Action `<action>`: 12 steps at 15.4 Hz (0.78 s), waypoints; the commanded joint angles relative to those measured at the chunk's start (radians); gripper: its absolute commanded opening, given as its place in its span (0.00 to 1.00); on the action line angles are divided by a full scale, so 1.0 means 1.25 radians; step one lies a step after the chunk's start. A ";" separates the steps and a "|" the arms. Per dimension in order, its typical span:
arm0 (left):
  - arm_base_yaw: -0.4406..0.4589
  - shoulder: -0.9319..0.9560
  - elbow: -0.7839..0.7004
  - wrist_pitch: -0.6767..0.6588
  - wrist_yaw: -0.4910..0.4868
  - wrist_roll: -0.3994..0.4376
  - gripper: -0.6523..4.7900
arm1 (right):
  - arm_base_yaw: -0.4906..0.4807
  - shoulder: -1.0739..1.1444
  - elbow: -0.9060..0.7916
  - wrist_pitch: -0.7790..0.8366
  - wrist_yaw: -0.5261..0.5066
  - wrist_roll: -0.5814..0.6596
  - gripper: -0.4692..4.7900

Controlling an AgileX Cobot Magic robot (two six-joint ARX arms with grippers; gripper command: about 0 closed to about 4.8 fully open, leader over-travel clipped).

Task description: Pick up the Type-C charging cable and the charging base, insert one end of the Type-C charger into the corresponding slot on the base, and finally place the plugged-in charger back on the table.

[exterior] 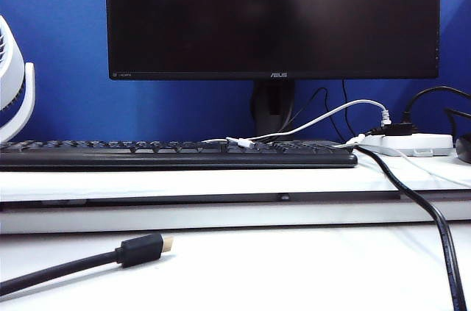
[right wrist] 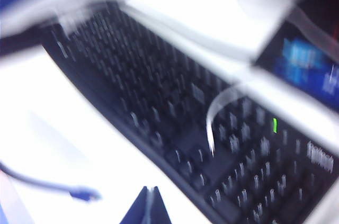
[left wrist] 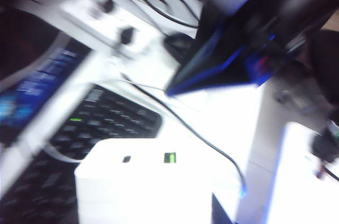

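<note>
Two claws were over the desk, seen only from the wrist cameras, and both views were blurred. The left claw (left wrist: pixel 153 205) appeared partly closed around the charging base (left wrist: pixel 143 181), a plain white boxy block low in the middle of that view, above the black keyboard (left wrist: pixel 106 123). Its fingers were mostly hidden behind the block. The face with two small ports side by side, one dark and one greenish, was turned towards the camera. The blur hid which way its long axis ran. The right claw (right wrist: pixel 147 205) was fully closed with nothing visibly in it, its dark tips meeting low in the middle of that view, over the table (right wrist: pixel 63 128) just in front of the keyboard. The Type-C charging cable (exterior: pixel 237 141) was a thin white cord lying on the back of the keyboard in the centre of the outside view. It ran left to right, and its small plug seemed to point right. A black cable (exterior: pixel 140 249) with a gold tip lay at lower left, pointing right.
</note>
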 commanded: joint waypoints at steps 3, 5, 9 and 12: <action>0.001 -0.106 0.003 0.052 -0.156 -0.138 0.26 | 0.095 0.155 0.112 -0.121 0.107 -0.085 0.09; 0.000 -0.118 0.003 0.061 -0.142 -0.154 0.26 | 0.119 0.224 0.165 -0.135 0.147 -0.115 0.09; 0.000 -0.124 0.003 0.060 -0.128 -0.188 0.26 | 0.122 0.339 0.272 -0.174 0.217 -0.163 0.09; 0.000 -0.124 0.002 0.060 -0.128 -0.187 0.26 | 0.117 0.407 0.306 -0.213 0.220 -0.199 0.12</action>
